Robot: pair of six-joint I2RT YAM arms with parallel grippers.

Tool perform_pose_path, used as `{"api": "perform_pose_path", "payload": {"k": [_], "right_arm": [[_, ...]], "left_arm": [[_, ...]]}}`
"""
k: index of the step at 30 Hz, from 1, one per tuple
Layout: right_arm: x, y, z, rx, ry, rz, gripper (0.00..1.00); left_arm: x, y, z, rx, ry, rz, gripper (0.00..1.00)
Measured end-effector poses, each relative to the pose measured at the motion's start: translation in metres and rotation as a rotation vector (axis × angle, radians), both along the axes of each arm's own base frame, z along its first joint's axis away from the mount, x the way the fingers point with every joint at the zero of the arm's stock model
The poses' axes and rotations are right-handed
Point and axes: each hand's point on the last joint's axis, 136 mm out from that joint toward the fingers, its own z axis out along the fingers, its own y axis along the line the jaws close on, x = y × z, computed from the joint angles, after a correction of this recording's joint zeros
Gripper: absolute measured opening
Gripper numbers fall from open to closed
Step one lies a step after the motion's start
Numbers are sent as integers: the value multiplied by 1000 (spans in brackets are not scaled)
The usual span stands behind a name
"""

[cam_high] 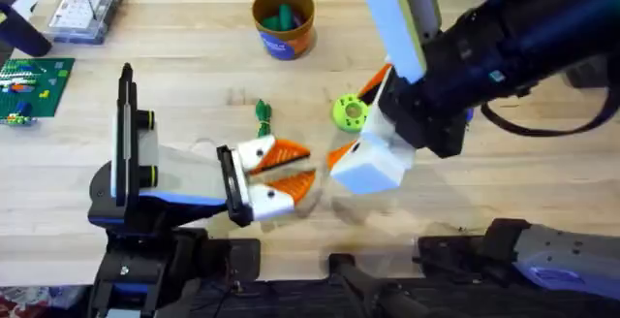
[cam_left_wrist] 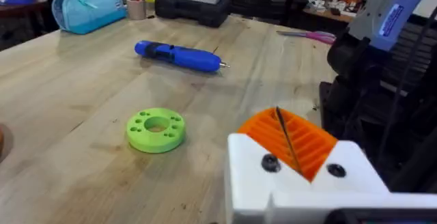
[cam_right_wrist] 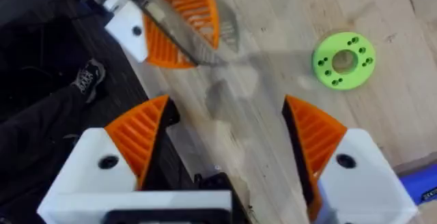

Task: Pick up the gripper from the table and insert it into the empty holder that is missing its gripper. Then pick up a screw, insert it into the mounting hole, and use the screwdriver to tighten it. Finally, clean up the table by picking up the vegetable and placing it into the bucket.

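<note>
The holder [cam_high: 184, 174], a white and grey hand body on a black stand at the lower left, is my left hand. At its black end plate sits the deep orange gripper [cam_high: 289, 150], beside a paler orange finger [cam_high: 298, 186]. My left gripper [cam_high: 310, 168] [cam_left_wrist: 290, 138] is partly open, pads apart, empty. My right gripper [cam_high: 351, 124] [cam_right_wrist: 225, 104] hovers open just to its right, holding nothing. The green vegetable [cam_high: 263, 116] lies on the table [cam_high: 174, 76] behind the left fingers. The bucket [cam_high: 286, 45] stands at the back centre. The blue screwdriver [cam_left_wrist: 181, 55] lies beyond the disc. A screw is out of view.
A lime-green round disc [cam_high: 349, 111] [cam_left_wrist: 156, 128] [cam_right_wrist: 343, 61] lies under the right gripper. A clear box with a red-handled tool [cam_high: 82, 13] and a green board [cam_high: 34, 80] sit at the far left. The right arm [cam_high: 513, 47] spans the right side.
</note>
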Motion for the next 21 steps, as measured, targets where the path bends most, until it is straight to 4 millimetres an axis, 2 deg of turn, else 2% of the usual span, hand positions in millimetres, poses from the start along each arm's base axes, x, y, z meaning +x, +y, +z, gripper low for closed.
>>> {"api": "perform_pose_path", "payload": {"k": [1, 2, 3, 10, 14, 17, 21], "right_arm": [[0, 0, 0, 0, 0, 0, 998], [0, 0, 0, 0, 0, 0, 998], [0, 0, 0, 0, 0, 0, 998], [2, 0, 0, 2, -1, -5, 998], [12, -8, 0, 5, 5, -60, 997], [27, -24, -1, -7, 25, -154, 998], [49, -58, -6, -34, 64, -318, 998]], "left_arm": [[0, 0, 0, 1, -2, 0, 127], [0, 0, 0, 2, -7, 0, 34], [0, 0, 0, 2, -7, 0, 10], [0, 0, 0, 2, -7, 0, 5], [0, 0, 0, 2, -7, 0, 5], [0, 0, 0, 2, -7, 0, 5], [0, 0, 0, 2, -7, -1, 4]]}}
